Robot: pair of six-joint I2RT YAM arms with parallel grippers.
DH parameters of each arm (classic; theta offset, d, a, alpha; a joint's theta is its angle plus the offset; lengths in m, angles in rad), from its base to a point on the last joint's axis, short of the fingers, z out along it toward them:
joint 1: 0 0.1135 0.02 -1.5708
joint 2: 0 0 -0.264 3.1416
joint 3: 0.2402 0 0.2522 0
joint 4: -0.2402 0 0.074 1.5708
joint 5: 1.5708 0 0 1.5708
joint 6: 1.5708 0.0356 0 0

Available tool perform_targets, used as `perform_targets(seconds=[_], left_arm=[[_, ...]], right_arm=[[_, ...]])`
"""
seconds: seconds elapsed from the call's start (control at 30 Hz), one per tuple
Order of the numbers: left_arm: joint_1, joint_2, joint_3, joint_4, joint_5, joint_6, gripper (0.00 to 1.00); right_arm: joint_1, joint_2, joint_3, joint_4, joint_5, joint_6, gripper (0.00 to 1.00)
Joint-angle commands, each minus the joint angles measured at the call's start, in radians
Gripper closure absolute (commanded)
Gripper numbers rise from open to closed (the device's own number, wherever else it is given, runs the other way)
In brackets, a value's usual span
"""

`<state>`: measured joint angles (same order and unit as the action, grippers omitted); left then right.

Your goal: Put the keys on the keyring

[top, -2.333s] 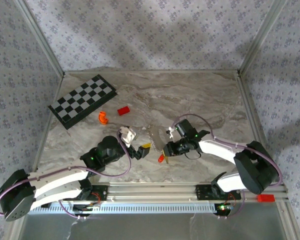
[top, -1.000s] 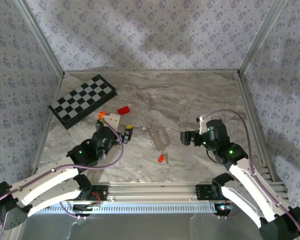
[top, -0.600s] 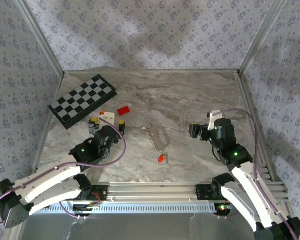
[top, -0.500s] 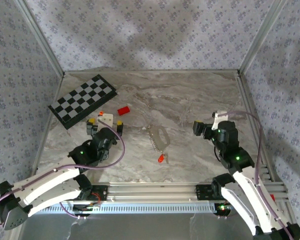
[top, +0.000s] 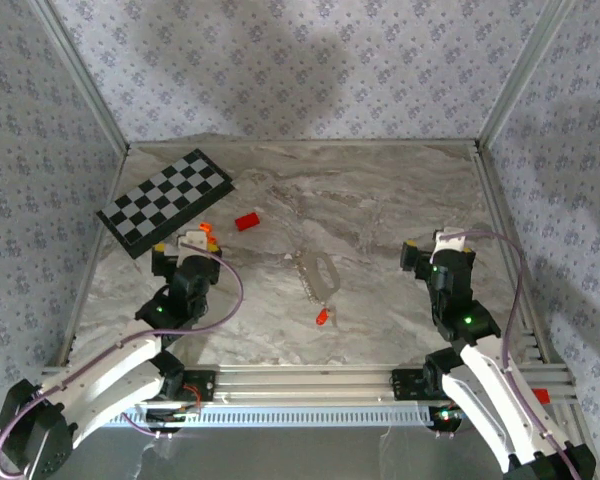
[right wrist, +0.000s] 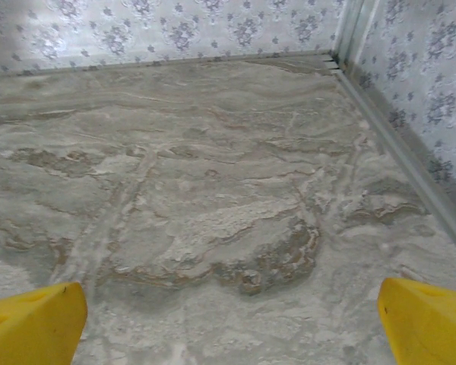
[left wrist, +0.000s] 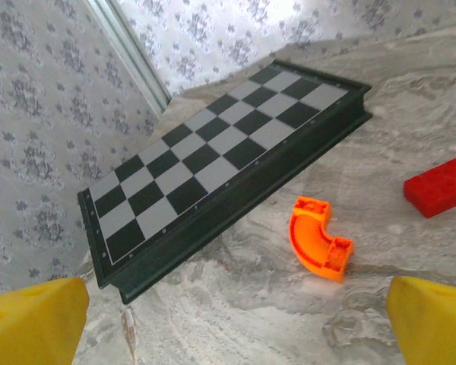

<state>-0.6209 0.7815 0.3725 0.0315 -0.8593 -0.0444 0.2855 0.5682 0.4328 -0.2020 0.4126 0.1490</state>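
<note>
The keys [top: 315,270] lie flat as a silvery bunch in the middle of the marble table [top: 380,200]. The keyring [top: 322,316] with its small red tag rests just in front of them. My left gripper [top: 186,248] is open well to the left of the keys, pointing at the chessboard. In the left wrist view its yellow fingertips [left wrist: 32,321] stand wide apart with nothing held between them [left wrist: 232,334]. My right gripper [top: 438,246] is open to the right of the keys. Its yellow fingertips [right wrist: 429,319] frame bare marble [right wrist: 228,334].
A folded chessboard [top: 165,200] [left wrist: 213,160] lies at the back left. Between it and the keys sit an orange curved piece [top: 206,229] [left wrist: 318,245] and a red block [top: 246,221] [left wrist: 441,194]. Papered walls and a metal rail [right wrist: 395,144] close in the table.
Both arms have drawn back from the middle. The left gripper swung left toward the chessboard and the right gripper swung right. The keys and keyring stayed on the table.
</note>
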Motion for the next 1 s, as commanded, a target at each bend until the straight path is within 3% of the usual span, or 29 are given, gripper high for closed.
perform_targets(seconds=[0.0,0.17,0.3,0.63,0.97], left_arm=[[0.067,-0.007,-0.01,0.052,0.115,0.02,0.0],[0.135,-0.007,-0.07,0.123,0.147,0.068,0.0],[0.201,0.02,-0.114,0.166,0.236,0.082,0.0],[0.293,0.039,-0.169,0.265,0.279,0.067,0.0],[0.385,0.118,-0.181,0.413,0.433,0.062,0.0]], right_arm=[[-0.004,0.001,-0.042,0.081,0.068,-0.09,0.0],[-0.004,0.018,-0.101,0.148,0.085,-0.152,0.0],[0.0,0.016,-0.158,0.183,0.063,-0.161,0.0],[-0.01,0.081,-0.263,0.345,0.011,-0.147,0.0],[-0.041,0.348,-0.223,0.569,0.034,-0.16,0.0]])
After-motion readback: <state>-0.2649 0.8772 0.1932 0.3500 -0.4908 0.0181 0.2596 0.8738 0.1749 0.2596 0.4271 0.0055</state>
